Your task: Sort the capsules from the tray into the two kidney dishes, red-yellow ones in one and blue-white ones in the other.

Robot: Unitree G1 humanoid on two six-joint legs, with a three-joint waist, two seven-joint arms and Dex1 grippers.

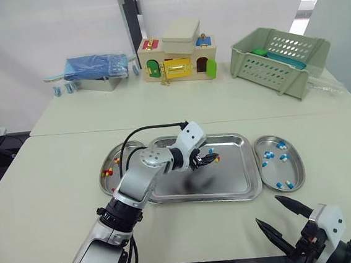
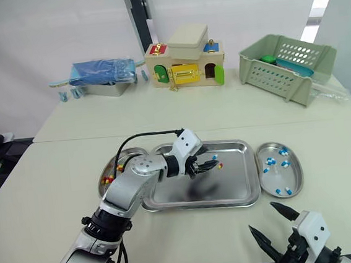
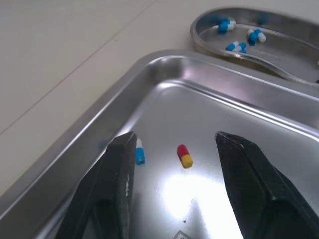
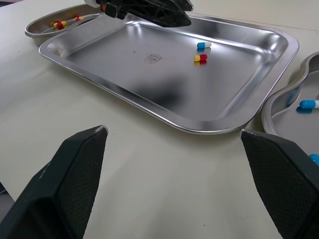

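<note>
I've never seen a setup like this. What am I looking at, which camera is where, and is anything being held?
This is a humanoid robot with two arms, each ending in a black two-fingered end effector. The two wide pictures come from cameras on its head, looking down at a table; the two close ones come from its wrists. On the table lies a steel tray with a dish at each side: the left kidney dish holds red-yellow capsules, the right kidney dish blue-white ones. Two lie in the tray: a red-yellow capsule and a blue-white capsule. The left end effector hovers open close to them; the right end effector is open near the table's front edge. Nothing is held.
</note>
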